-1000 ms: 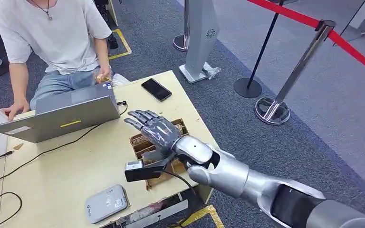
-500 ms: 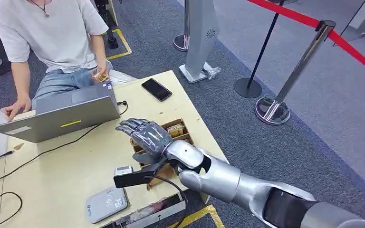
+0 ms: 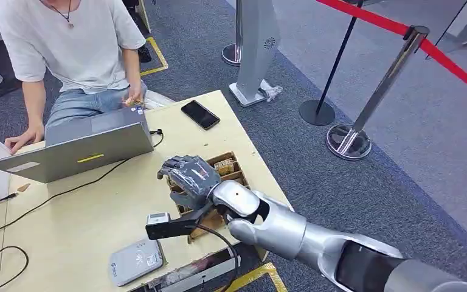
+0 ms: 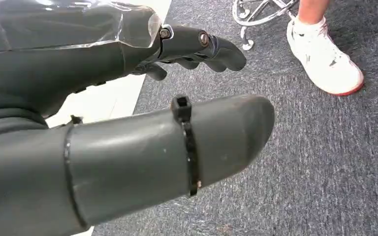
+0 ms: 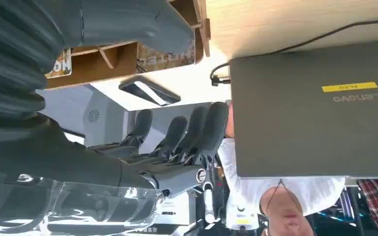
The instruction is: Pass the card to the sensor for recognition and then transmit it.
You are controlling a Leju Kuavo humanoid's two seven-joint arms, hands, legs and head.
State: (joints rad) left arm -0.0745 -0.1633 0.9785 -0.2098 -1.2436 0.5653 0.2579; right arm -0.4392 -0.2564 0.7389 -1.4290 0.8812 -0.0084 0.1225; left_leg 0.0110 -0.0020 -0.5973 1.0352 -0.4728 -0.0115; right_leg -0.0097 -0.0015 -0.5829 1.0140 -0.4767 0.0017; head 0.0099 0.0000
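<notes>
Now, from the head view: your right hand [image 3: 190, 175] hovers over the partitioned brown cardboard box of cards [image 3: 226, 165] on the pale wooden table [image 3: 85, 213], fingers curling downward, nothing held that you can make out. The cards themselves stand on edge in the box's compartments, printed tops just showing near the far end. The flat grey card sensor with rounded corners [image 3: 135, 260] lies near the table's front edge, well apart from the box. A person in a white T-shirt [image 3: 73, 42] sits behind the grey laptop [image 3: 79, 146], and a black phone [image 3: 200, 114] rests near the far corner.

Over to the left wrist view: your left hand [image 4: 128, 123] hangs above dark carpet, thumb and fingers apart, holding nothing.

And the right wrist view: your right hand's fingers [image 5: 197, 128] extend together, apart from the thumb, with no card between them; the box [image 5: 123, 54] sits close beside the thumb.

Reckon on the card being light, thin, stiff and slick. Packed upright, it offers only its top edge, so pinch there, thumb against finger on the two flat faces, and lift straight up.
</notes>
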